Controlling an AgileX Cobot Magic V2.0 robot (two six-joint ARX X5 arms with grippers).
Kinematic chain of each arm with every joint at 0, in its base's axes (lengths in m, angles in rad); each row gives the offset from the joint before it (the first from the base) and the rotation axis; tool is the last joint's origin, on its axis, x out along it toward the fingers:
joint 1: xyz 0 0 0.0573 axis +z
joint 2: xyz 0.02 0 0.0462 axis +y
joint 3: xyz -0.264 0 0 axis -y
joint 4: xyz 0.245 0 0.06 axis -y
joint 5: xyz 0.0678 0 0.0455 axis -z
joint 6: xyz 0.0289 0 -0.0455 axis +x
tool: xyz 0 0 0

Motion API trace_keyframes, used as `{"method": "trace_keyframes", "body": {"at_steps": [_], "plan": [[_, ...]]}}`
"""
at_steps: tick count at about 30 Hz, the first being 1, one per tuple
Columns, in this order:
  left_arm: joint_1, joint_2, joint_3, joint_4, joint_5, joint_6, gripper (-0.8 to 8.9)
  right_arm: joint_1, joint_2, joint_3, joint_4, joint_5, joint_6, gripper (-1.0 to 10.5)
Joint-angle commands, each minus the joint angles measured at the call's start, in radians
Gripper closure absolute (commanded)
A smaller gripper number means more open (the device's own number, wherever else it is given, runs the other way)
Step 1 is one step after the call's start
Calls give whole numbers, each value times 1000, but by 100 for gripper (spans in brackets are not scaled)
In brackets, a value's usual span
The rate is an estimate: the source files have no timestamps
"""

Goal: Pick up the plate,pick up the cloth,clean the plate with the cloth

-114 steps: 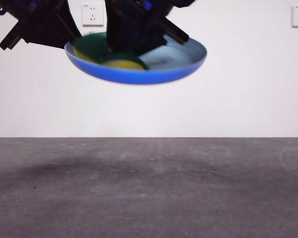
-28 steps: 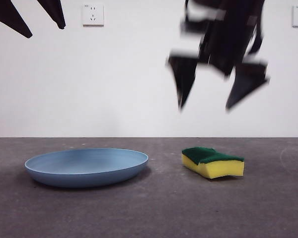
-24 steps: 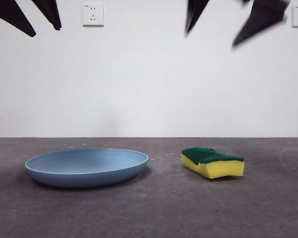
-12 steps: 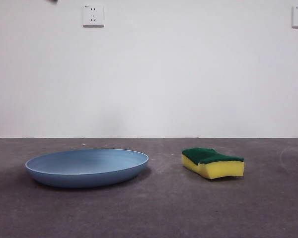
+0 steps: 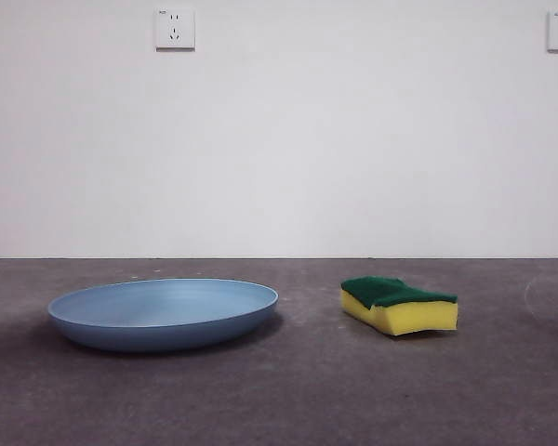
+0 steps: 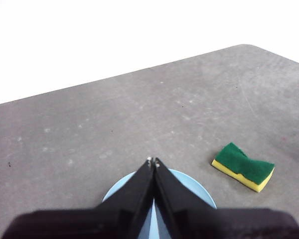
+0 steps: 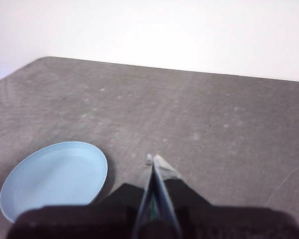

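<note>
Beneath my closed left gripper (image 6: 153, 162) sits the plate (image 6: 189, 181); my shut right gripper (image 7: 153, 160) probably hides the sponge (image 6: 243, 167).

The plate (image 5: 163, 314) looks like smooth, matt plastic. The sponge (image 5: 399, 305) is soft yellow foam under a coarse green scouring layer. The table (image 5: 307, 390) is rough, matt grey.

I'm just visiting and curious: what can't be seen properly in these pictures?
- Plate: left wrist view, mostly hidden behind the left end effector.
- Sponge: right wrist view, hidden behind the right end effector.
- Both arms: out of the front view.
- Plate's underside: hidden in every view.
</note>
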Motion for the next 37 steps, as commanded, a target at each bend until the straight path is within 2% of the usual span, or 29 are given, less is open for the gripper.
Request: {"method": "trace_keyframes", "body": {"at_steps": [1,3,10,16,22,24,26,31,37], "plan": [[-3,-80,-97,48,-3,-13,819,-1,-1,-47,-6,7,3,948],[-3,-95,-99,-10,5,-39,817,-4,2,-47,-40,11,6,946],[-2,-75,-99,-192,-2,-41,817,-7,2,-47,-129,2,6,946],[-2,-39,-99,-244,-3,-41,817,-7,-3,-47,-139,2,6,946],[-3,-22,-99,-248,-4,-35,817,-7,-3,-47,-140,3,6,946],[8,-45,-99,-238,-24,39,817,-7,-3,-47,-140,3,6,946],[31,-75,-100,-218,-37,62,817,-7,-3,-47,-140,3,6,946],[141,-156,-108,-91,10,80,817,-7,-3,-47,-140,3,6,946],[311,-260,-206,15,138,83,818,-7,-3,-47,-140,3,6,946]]}}
